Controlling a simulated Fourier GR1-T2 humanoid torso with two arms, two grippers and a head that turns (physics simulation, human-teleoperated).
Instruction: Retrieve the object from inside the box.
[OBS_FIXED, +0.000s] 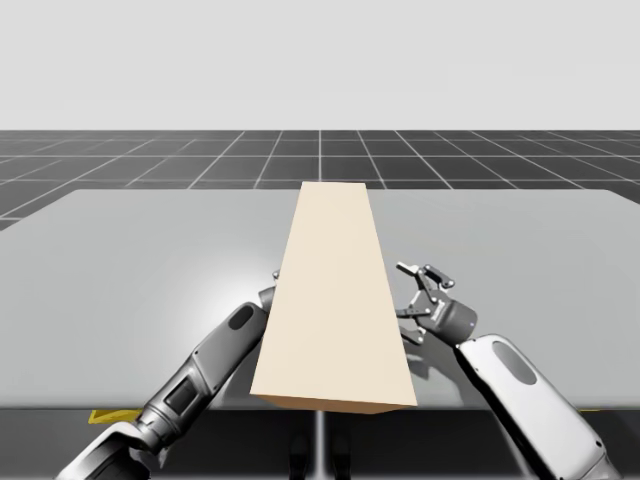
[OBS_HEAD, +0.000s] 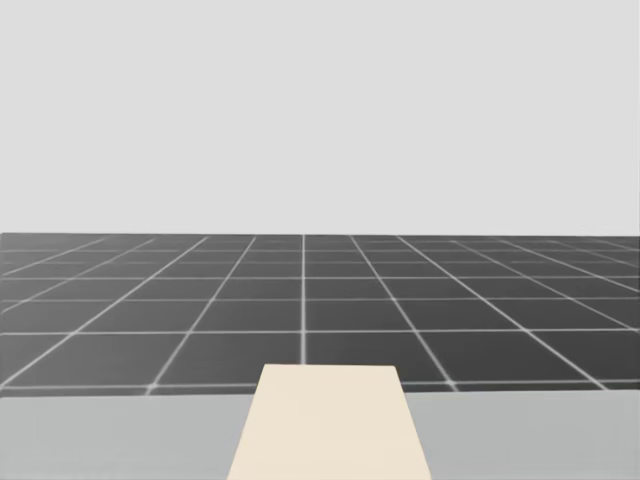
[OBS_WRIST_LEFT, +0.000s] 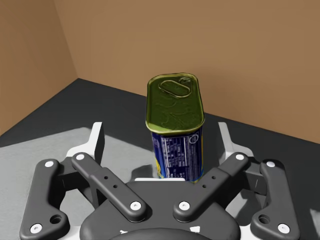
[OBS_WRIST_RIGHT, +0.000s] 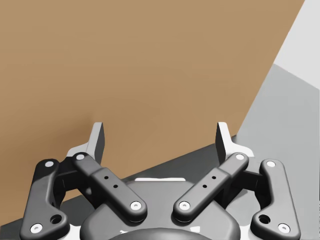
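A rectangular can (OBS_WRIST_LEFT: 176, 125) with an olive-gold pull-tab lid and a blue label stands upright inside the box, on its dark floor. My left gripper (OBS_WRIST_LEFT: 161, 139) is open around it, the can closer to one finger and touching neither. In the high view the tall beige box (OBS_FIXED: 333, 300) stands mid-table and my left arm (OBS_FIXED: 225, 350) reaches into its left side. My right gripper (OBS_FIXED: 416, 292) hangs open just off the box's right side. Its wrist view has the open right gripper (OBS_WRIST_RIGHT: 161, 135) facing the brown box wall (OBS_WRIST_RIGHT: 140, 70). The head view catches the box top (OBS_HEAD: 330, 425).
The grey table (OBS_FIXED: 130, 260) spreads wide on both sides of the box. Brown inner walls (OBS_WRIST_LEFT: 200, 45) close in behind and beside the can. A dark tiled floor (OBS_HEAD: 300, 310) lies beyond the table's far edge.
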